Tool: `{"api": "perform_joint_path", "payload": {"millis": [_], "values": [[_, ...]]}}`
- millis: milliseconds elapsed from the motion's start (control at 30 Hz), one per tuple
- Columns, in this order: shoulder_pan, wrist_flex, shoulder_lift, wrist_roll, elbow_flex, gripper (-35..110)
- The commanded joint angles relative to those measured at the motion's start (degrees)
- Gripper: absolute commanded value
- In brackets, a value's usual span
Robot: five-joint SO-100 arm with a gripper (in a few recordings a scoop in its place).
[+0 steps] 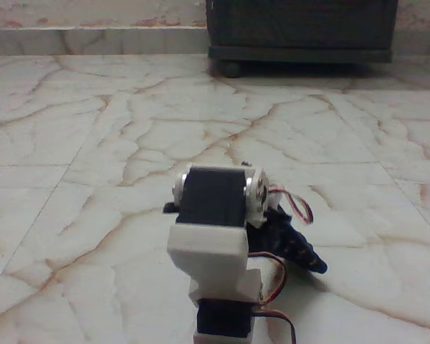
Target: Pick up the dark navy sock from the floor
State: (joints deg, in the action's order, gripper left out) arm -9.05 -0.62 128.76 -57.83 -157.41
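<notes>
The sock (pixel 301 251) lies bunched on the floor (pixel 93 179) just right of and behind the arm (pixel 215 236), apparently not lifted yet, and I cannot tell how the jaws stand

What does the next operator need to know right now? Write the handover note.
Hand: hidden behind the white arm in the fixed view; open or shut cannot be told.
Dark navy sock: lies bunched on the floor, just right of and partly behind the arm.
Dark cabinet stands at the far wall.
Done: arm is over the sock.
Left: whether it is gripped is unclear; the lift remains.
</notes>
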Motion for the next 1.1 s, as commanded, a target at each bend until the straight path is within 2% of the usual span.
{"api": "perform_joint_path", "payload": {"millis": [0,100,200,700,833,1067], "values": [[-0.44,-5.45,7.03,-2.64,-4.39,0],[-1.23,-7.82,10.28,-7.47,-6.77,0],[-2.46,-16.44,11.07,-11.34,-8.7,0],[-2.72,-44.91,11.25,-27.33,-19.16,0],[-2.72,-45.18,11.07,-36.39,-19.16,0],[-2.55,-44.03,10.81,-36.04,-19.16,0]]}}
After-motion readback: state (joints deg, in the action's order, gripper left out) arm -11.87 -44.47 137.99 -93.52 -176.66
